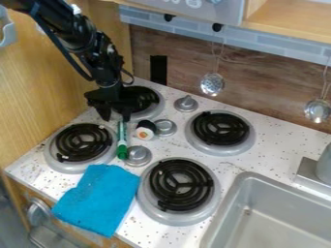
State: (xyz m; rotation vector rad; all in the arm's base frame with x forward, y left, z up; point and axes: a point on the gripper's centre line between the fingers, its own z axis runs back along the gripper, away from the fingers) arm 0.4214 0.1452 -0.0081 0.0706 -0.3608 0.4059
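Observation:
The black gripper hangs over the front edge of the back left burner, fingers apart and nothing seen between them. A green and white marker is just below its right finger, with its green end toward the blue cloth; whether finger and marker touch, I cannot tell. Right of the marker is a small black and white sushi roll with an orange centre, beside a silver knob. The folded cloth lies at the stove's front left edge.
Other burners sit at front left, back right and front right. More knobs stand between them. A grey sink is at lower right; ladles hang on the back wall. A wooden panel rises at left.

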